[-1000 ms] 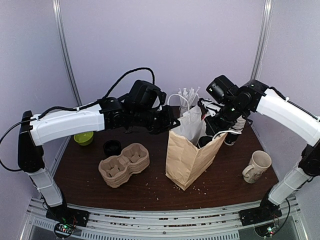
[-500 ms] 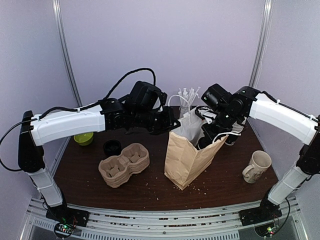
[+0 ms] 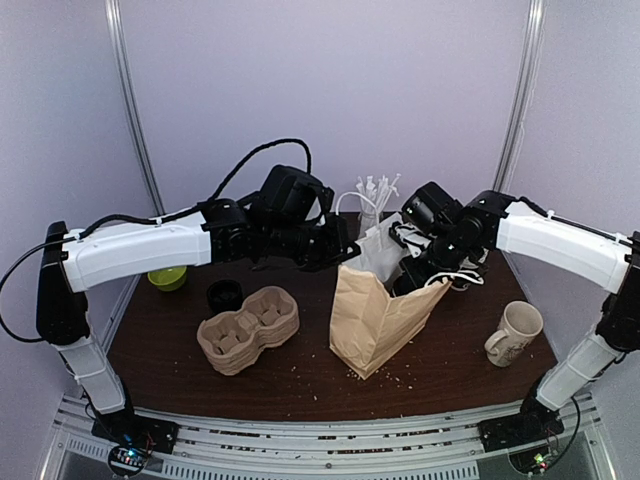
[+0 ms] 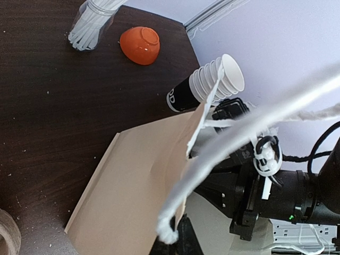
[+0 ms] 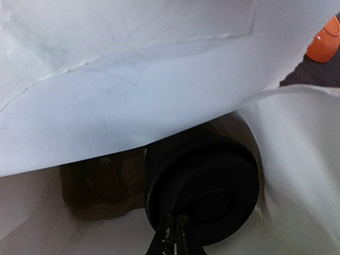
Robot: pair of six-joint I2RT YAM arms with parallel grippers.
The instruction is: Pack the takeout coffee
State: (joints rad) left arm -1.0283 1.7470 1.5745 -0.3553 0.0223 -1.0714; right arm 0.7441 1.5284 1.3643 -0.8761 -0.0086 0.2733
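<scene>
The takeout coffee [image 5: 212, 180] shows best in the right wrist view, as a black lid deep inside the paper bag [image 3: 375, 320]. My right gripper [image 5: 173, 223] reaches down into the bag's mouth, its fingers pinched together on the near rim of that lid. In the top view the right gripper [image 3: 412, 272] is at the bag's opening and the cup is partly hidden. My left gripper [image 4: 183, 241] is shut on the bag's rim by its white string handle [image 4: 239, 127], holding the mouth open. From above, the left gripper [image 3: 338, 246] is at the bag's upper left edge.
A pulp cup carrier [image 3: 247, 327] and a black round thing [image 3: 224, 294] lie left of the bag. A green bowl [image 3: 167, 276] is at the far left and a cream mug [image 3: 515, 333] at the right. Stacked white cups [image 4: 220, 79], an orange bowl [image 4: 140, 45] and straws [image 3: 375, 190] stand behind the bag.
My right gripper has come down and to the left into the bag's mouth. The bag's top has shifted slightly. The left arm has held still.
</scene>
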